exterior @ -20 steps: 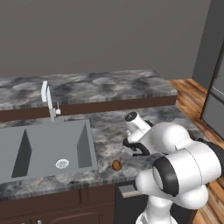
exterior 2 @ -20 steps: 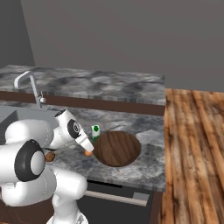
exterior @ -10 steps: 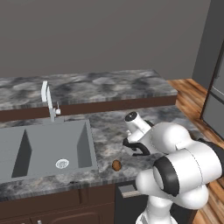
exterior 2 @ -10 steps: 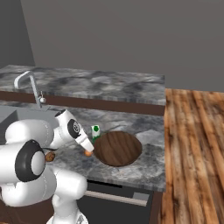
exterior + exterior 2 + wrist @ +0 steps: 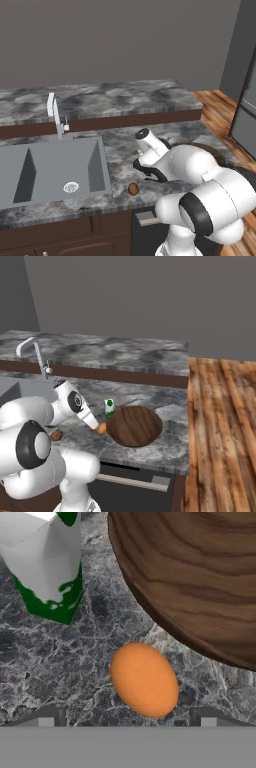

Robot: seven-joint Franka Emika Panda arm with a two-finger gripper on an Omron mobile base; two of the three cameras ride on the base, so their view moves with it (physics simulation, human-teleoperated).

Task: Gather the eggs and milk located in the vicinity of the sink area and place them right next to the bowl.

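Gripper (image 5: 127, 722) over the grey marble counter (image 5: 45, 662), jaws spread wide and empty, orange egg (image 5: 144, 679) lying free just beside the bowl (image 5: 200, 577), milk carton (image 5: 47, 562) near, brown egg (image 5: 133, 188) seemingly by the sink (image 5: 50, 172)

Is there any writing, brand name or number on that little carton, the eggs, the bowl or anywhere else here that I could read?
None: no readable text in any view.
milk carton: plain white and green, no lettering.
orange egg, brown egg, wooden bowl: unmarked.
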